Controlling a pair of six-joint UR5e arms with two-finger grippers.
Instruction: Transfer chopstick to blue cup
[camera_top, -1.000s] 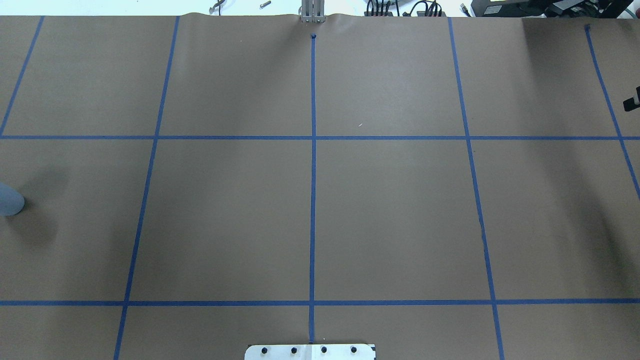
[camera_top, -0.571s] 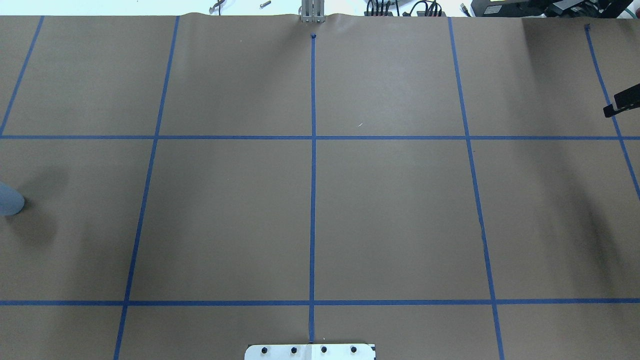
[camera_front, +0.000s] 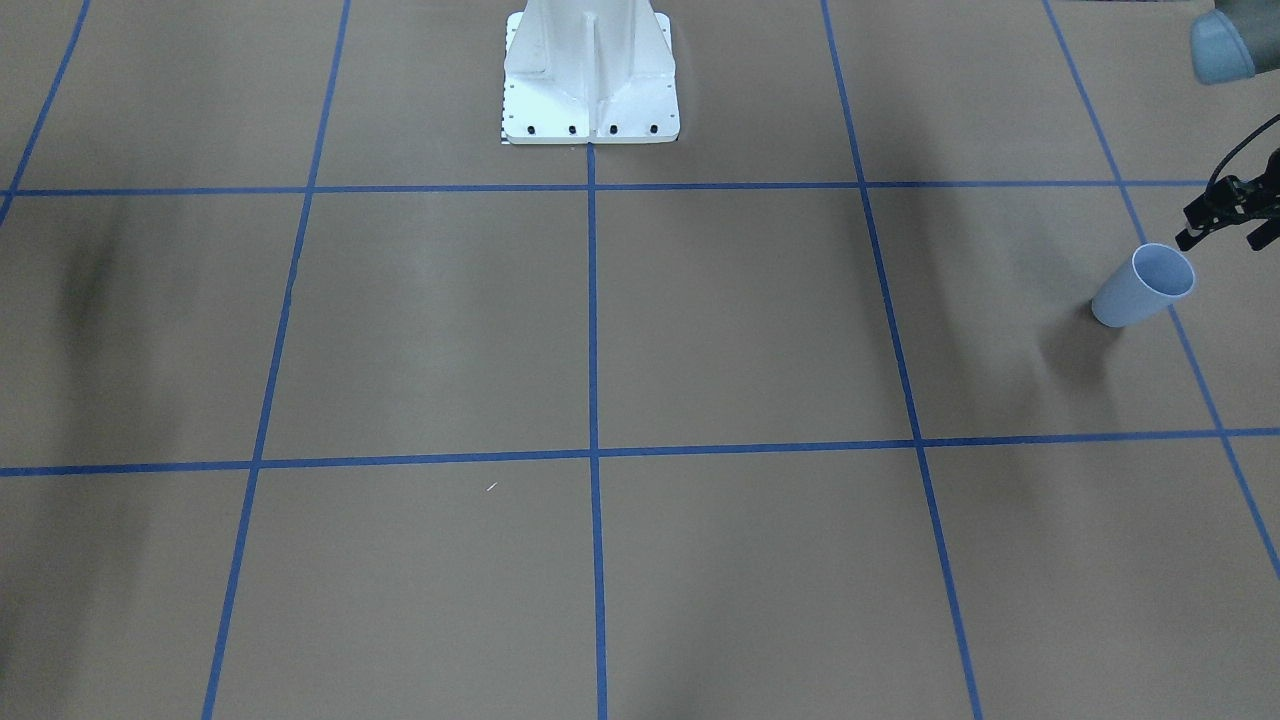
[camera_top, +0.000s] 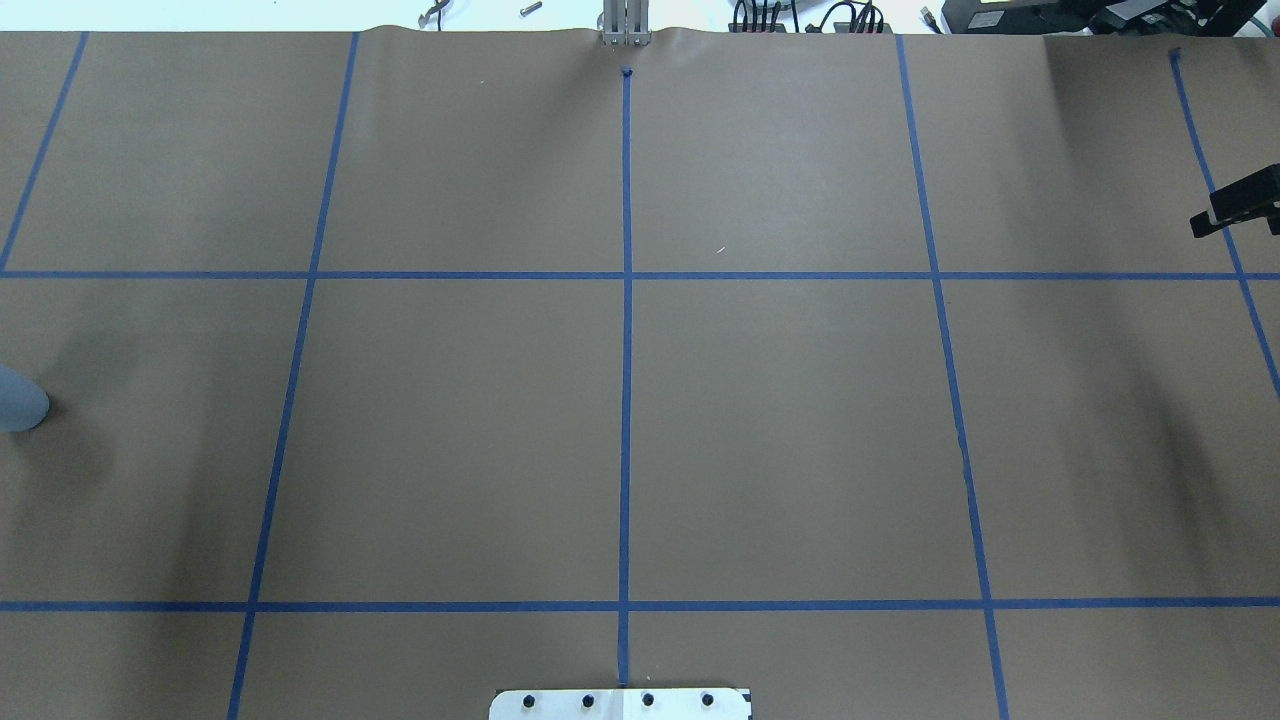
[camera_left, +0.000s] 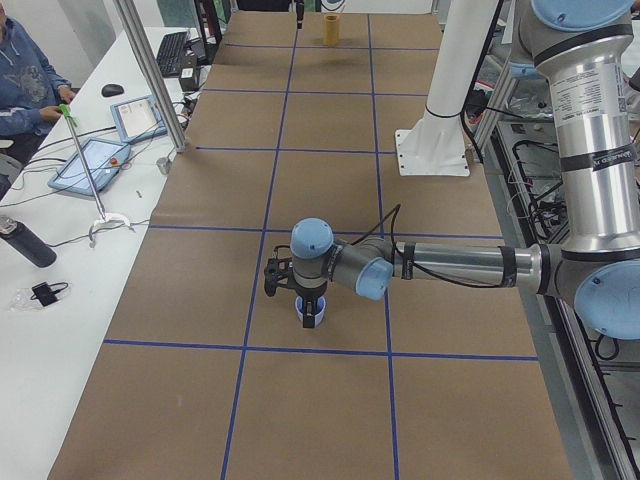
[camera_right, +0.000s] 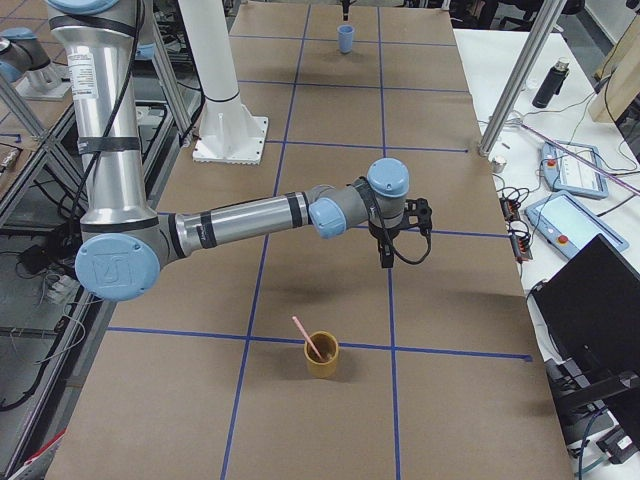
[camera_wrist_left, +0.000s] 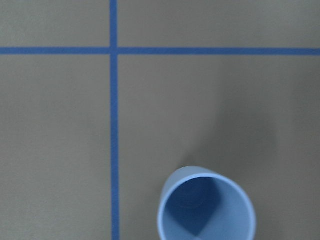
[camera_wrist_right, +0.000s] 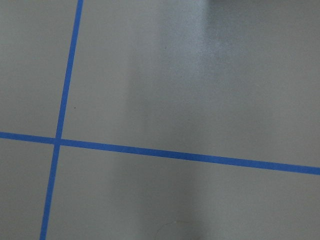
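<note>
Pink thin chopstick (camera_right: 303, 333): stands tilted in a mustard-yellow round cup (camera_right: 322, 358), its upper end leaning out over the rim toward the robot's side. That cup sits upright at the table's right end, by a blue tape line. Light-blue plastic cup (camera_front: 1140, 288): upright at the opposite, left end of the table, well apart from the chopstick. Its mouth is open, and the left wrist camera shows nothing inside. Left gripper (camera_left: 308, 312): hangs close above the light-blue plastic cup at the end of a forearm stretched out level. Its fingers do not show in the wrist view, but they are spread wide open. Nothing is seen in its hold. Right gripper (camera_right: 386, 260): points down over bare table, apart from the mustard-yellow round cup and the chopstick. Its fingers are spread wide open, and nothing is seen held. Brown paper-covered table (camera_top: 800, 420): ruled into squares by blue tape lines (camera_top: 626, 400). White pedestal base (camera_front: 590, 90): bolted at the robot-side edge, on the centre line.
</note>
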